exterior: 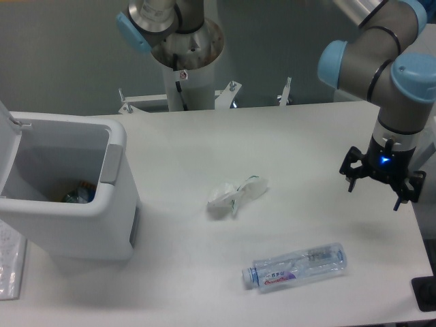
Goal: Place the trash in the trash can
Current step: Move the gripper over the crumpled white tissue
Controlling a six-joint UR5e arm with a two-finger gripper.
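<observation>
A crumpled white wrapper (235,195) with green bits lies near the middle of the table. A clear plastic bottle (297,266) with a blue-pink label lies on its side toward the front edge, cap to the left. The white trash can (102,225) stands at the left with its lid up and a grey panel on its rim; some coloured items show inside. My gripper (375,190) hangs over the table's right side, open and holding nothing, well right of the wrapper and above-right of the bottle.
The white table (272,129) ends close to the gripper on the right. The robot's base column (184,61) stands behind the far edge. A clear bag or sheet (10,262) lies at the front left beside the bin.
</observation>
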